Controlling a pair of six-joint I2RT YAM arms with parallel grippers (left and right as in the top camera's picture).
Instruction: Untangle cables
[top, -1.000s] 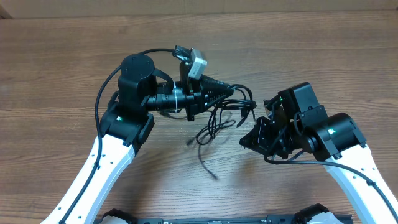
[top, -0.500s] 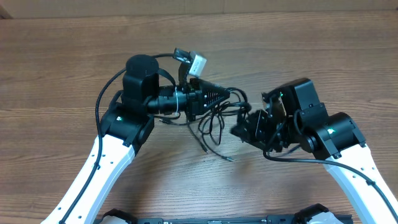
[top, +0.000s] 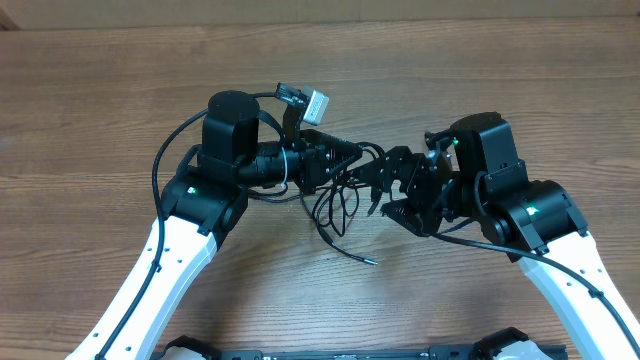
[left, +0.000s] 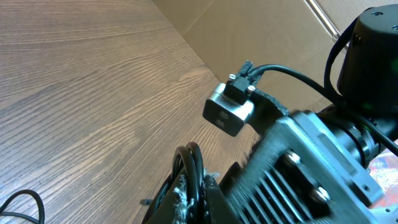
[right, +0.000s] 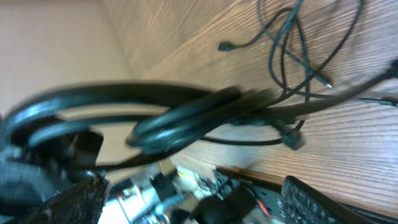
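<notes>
The cables (top: 338, 205) are thin black cords hanging in loops at mid-table, with one loose plug end (top: 371, 259) on the wood. My left gripper (top: 350, 155) points right and is shut on a cord bundle. The left wrist view shows that cord (left: 191, 163) pinched between frayed pads (left: 214, 198). My right gripper (top: 386, 190) faces it from the right, jaws wide open around the strands and just short of the left fingertips. In the right wrist view, blurred cords (right: 186, 118) cross above the open gripper (right: 193, 196), and more loops (right: 292, 50) lie on the table.
A wooden table (top: 100, 120) lies under both arms. The left arm's thick black wire (top: 165, 150) loops out to the left. In the left wrist view, the right arm's ribbed body (left: 305, 168) and its small camera (left: 229, 112) stand close ahead.
My right gripper has opened from shut and moved left, up to the left gripper's tip. The tangle has bunched closer in, and its loose end has shifted right.
</notes>
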